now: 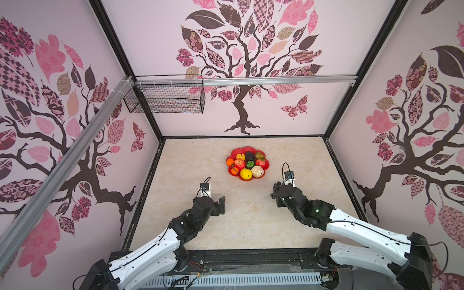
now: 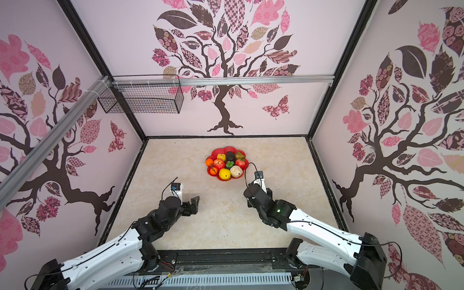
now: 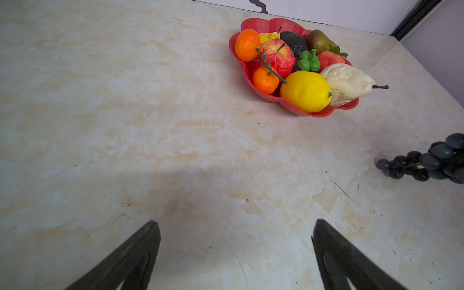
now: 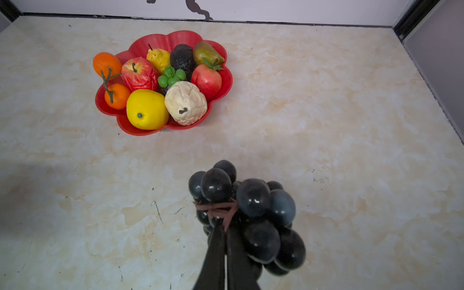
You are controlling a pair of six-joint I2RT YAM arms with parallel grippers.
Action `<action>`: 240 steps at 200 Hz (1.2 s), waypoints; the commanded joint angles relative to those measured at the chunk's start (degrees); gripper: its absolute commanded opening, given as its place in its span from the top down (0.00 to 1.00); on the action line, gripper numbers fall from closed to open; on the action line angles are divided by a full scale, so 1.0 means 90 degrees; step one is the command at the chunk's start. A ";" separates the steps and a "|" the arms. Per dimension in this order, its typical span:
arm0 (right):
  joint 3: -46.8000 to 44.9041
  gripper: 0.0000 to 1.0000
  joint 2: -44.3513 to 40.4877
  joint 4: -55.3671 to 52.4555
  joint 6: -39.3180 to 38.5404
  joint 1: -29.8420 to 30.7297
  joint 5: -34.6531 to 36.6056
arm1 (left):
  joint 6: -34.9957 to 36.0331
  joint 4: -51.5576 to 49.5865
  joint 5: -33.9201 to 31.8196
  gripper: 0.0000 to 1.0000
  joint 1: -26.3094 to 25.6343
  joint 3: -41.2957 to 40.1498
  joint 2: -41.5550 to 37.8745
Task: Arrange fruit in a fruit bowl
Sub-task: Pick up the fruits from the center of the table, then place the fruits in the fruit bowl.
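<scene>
Dark grape bunch (image 4: 251, 213) is held by its stem in the right gripper (image 4: 224, 227), which is clamped on it, near and right of the red scalloped fruit bowl (image 4: 175, 37). The bowl is already crowded with fruit. Near left, the left gripper (image 3: 235, 222) stands wide open and empty. This seems the last carry. Next, the bunch must go far-left over the bowl and come down gently, without pushing out the lemon (image 4: 147, 109).
</scene>
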 commanded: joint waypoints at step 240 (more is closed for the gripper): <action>0.5834 1.00 0.3546 -0.0332 -0.1931 -0.0786 -0.1255 | 0.0241 -0.0243 -0.0262 0.02 0.0024 -0.0370 -0.1710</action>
